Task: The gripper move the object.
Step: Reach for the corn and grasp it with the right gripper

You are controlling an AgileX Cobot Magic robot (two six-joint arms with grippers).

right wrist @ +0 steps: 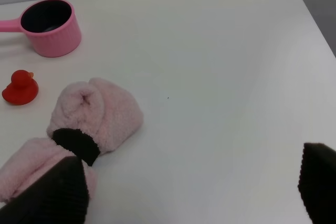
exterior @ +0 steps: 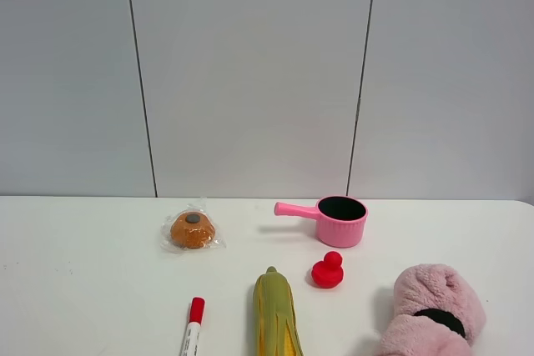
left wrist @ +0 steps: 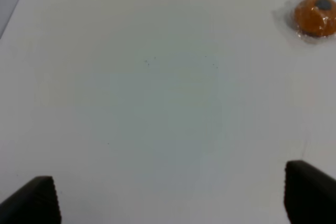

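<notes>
Nothing looks done yet: the corn cob (exterior: 277, 318) lies untouched in front of the pink pan (exterior: 342, 220), toward the camera, while the left claw (left wrist: 170, 198) and right claw (right wrist: 184, 187) both hang spread wide and empty, so reaching, gripping and carrying all remain.

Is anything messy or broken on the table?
Nothing really. The pink pan stands upright, the corn cob and marker lie flat, and nothing is spilled. Only the fluffy pink cloth thing looks scrunched up.
</notes>
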